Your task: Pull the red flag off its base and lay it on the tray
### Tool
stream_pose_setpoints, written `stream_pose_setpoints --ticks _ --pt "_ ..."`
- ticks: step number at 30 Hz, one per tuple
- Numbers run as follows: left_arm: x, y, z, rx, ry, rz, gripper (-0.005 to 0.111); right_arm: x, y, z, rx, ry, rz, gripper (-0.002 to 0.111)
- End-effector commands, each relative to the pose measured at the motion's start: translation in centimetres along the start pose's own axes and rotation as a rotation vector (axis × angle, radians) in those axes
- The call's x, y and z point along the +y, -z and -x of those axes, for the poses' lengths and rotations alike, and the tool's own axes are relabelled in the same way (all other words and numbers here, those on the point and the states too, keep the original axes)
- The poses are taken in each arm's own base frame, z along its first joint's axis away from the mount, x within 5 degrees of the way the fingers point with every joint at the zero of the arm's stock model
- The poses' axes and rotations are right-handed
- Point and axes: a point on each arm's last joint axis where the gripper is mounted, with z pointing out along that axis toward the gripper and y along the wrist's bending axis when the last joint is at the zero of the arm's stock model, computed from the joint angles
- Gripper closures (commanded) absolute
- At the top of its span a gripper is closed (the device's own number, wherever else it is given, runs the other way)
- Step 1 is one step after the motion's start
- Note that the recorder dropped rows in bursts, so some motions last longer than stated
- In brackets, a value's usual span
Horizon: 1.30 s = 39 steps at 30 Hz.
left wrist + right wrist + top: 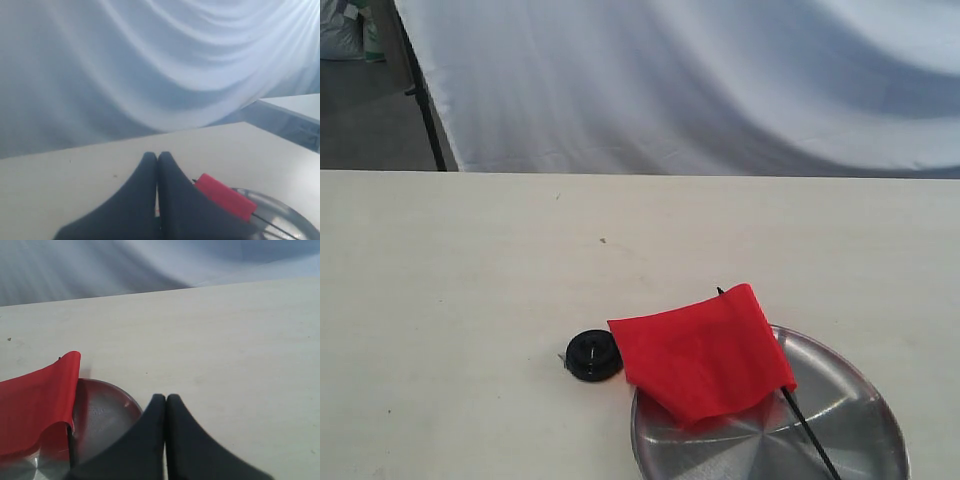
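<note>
The red flag (705, 350) lies across the steel tray (850, 385) at the table's front right, its cloth draped over the tray's left rim. Its thin black pole (810, 435) runs down into the tray, the tip pointing toward the front. The black round base (592, 354) sits on the table just left of the tray, apart from the flag. Neither gripper shows in the exterior view. My left gripper (157, 156) is shut and holds nothing, with the flag (224, 197) and tray (280, 210) beyond it. Shut as well and holding nothing, my right gripper (166, 397) hangs beside the tray (107, 412) and flag (35, 402).
A pale wooden table (470, 270) carries everything. A white cloth backdrop (700, 80) hangs behind its far edge, with a black stand leg (423, 100) at the back left.
</note>
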Motion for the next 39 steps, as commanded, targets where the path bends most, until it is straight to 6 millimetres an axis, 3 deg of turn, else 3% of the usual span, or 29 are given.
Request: stream_pose_setpoints --ticks 1,8,23,32,39 --pt "0.0 -0.8 -2.1 0.026 0.021 -0.018 0.107 0.0 0.0 0.2 -0.012 0.006 -0.002 0.109" --pt "-0.1 -1.5 -2.7 0.020 0.156 -0.033 0.107 0.0 0.0 0.2 -0.016 0.006 -0.001 0.109" --pt "-0.1 -1.5 -2.7 0.013 0.157 -0.029 0.107 0.0 0.0 0.2 -0.016 0.006 -0.001 0.109" --pt "1.2 -1.5 -2.8 -0.044 0.149 0.210 0.107 0.0 0.0 0.2 -0.016 0.006 -0.001 0.109" --pt "3.0 -1.7 -5.7 -0.072 0.143 0.465 0.107 0.0 0.0 0.2 -0.016 0.006 -0.001 0.109"
